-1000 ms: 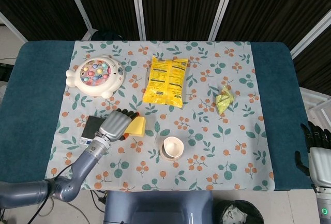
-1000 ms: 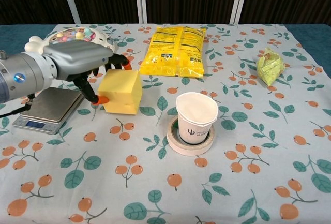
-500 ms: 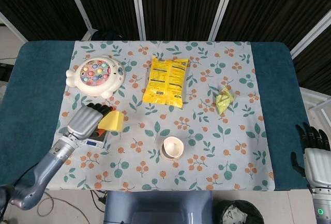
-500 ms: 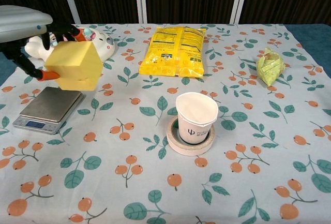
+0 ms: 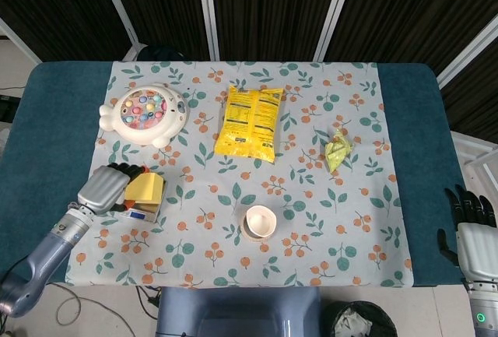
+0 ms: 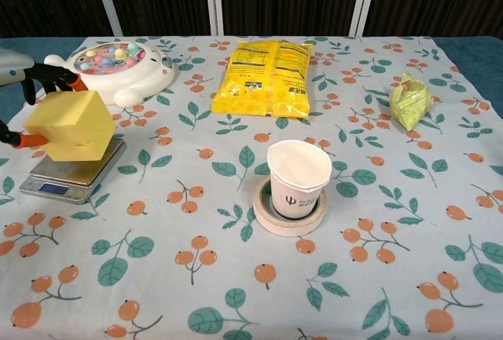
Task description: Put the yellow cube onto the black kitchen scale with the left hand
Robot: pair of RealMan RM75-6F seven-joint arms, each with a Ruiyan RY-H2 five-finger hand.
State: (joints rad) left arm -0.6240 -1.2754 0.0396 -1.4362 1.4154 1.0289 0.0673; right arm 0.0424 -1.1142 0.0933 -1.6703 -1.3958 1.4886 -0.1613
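My left hand grips the yellow cube from its left side. In the chest view the yellow cube hangs tilted over the black kitchen scale, close above its platform, and only the fingers and part of the back of the left hand show at the frame's left edge. Whether the cube touches the platform I cannot tell. The scale is mostly hidden under the cube in the head view. My right hand hangs off the table's right edge, holding nothing, fingers apart.
A white fishing toy lies behind the scale. A yellow snack bag sits at mid-back, a green wrapped item at the right. A paper cup stands inside a tape roll in the middle.
My left hand has carried the yellow cube leftwards from beside the scale and holds it over the platform. The right hand has barely moved.
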